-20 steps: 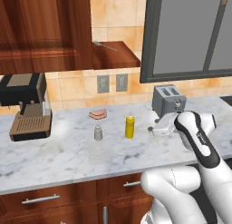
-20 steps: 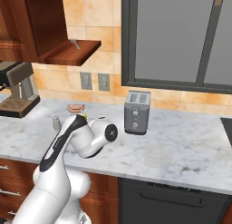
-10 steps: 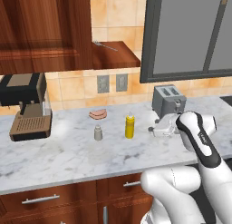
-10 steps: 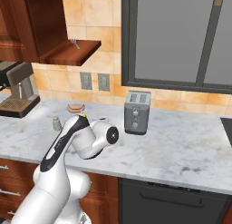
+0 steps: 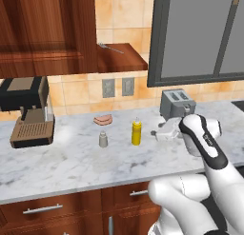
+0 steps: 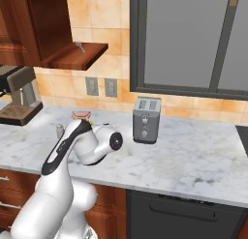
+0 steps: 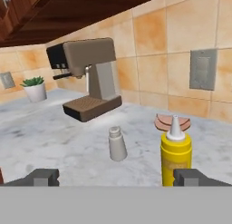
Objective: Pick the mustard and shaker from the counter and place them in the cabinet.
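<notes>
Mustard [image 5: 137,132] stands upright on the counter [image 5: 71,167], with the shaker [image 5: 102,139] just beside it and a little nearer the coffee machine [image 5: 28,112]. A pink food piece [image 5: 103,119] lies behind both, close to the tiled wall. In the hand view the mustard [image 7: 176,156] sits close to the right fingertip [image 7: 192,177], while the shaker [image 7: 117,144] stands nearer the middle of the gap, further off.

The tool [image 5: 159,133] hangs beside the toaster [image 5: 177,102], apart from both bottles, its jaws spread wide with nothing between them. Neither bottle has been lifted yet, so the task looks to be at its start, with the arm lining up on the pair.

The main risk, judging from the hand view, is alignment: the mustard is off to the right of the tool's centre line, so a straight advance could bring the right finger into the bottle's side and tip it rather than straddle it. A toppled bottle could roll into the shaker. The two stand close enough together that a wide-open approach to one may also brush the other. The cabinet [image 5: 45,32] overhead has its door shut in the left base view, so carrying anything up would be blocked there; the open shelf [image 5: 121,58] beside it holds a fork [image 5: 110,47].
</notes>
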